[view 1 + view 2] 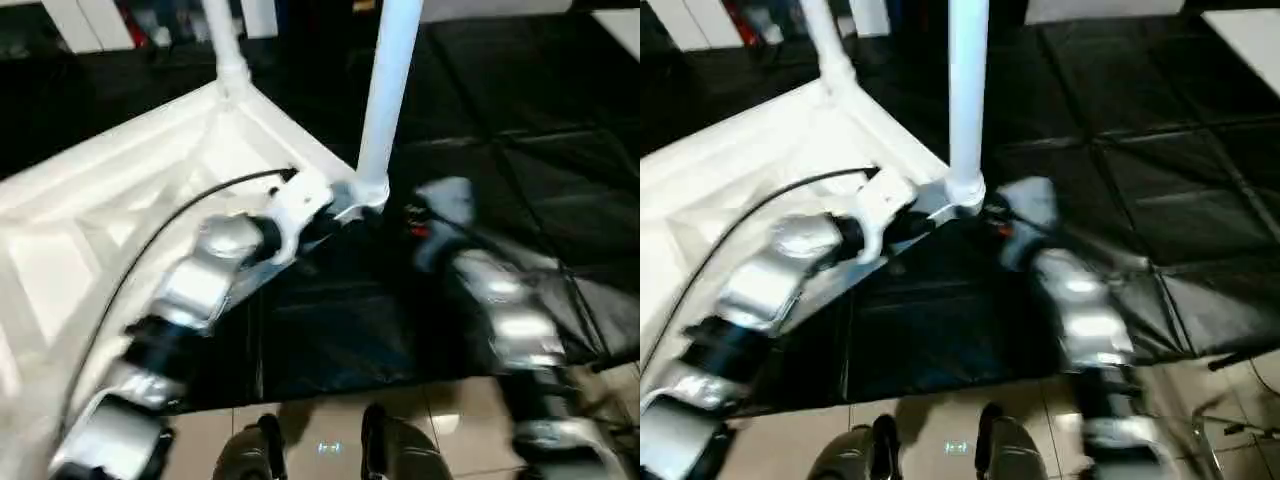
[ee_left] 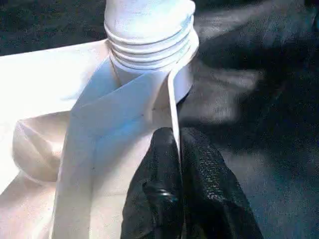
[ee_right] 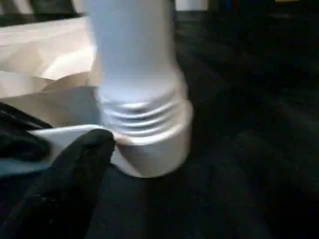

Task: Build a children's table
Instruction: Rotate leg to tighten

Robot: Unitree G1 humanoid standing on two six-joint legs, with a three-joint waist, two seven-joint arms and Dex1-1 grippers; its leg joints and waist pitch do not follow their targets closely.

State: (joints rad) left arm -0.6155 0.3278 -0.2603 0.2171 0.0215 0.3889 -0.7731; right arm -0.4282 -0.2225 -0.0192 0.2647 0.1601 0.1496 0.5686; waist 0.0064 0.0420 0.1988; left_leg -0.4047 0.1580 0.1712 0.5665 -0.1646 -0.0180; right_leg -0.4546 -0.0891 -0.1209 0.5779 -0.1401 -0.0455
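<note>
Your table top (image 1: 120, 200) lies upside down on the black mat (image 1: 500, 150), ribs facing up, and its near corner juts toward you with open mat to its right and in front. A white leg (image 1: 385, 100) stands upright in that corner's round socket (image 3: 154, 144); in the wrist views you can see the leg's threaded end still showing above the socket's rim. A second leg (image 1: 222, 40) rises from the far corner.

Your left gripper (image 2: 177, 164) has its fingers pressed together on the thin upright edge wall of the table top, just beside the socket. One black finger (image 3: 75, 164) of your right gripper sits close to the socket; it is too blurred to tell whether it touches, and you cannot tell from the pictures how far those fingers are spread.

The plastic is all white and glossy, with diagonal ribs meeting at the corner. The mat's near edge gives way to pale tiled floor (image 1: 450, 420) at your feet. White furniture (image 1: 70, 20) stands at the back.
</note>
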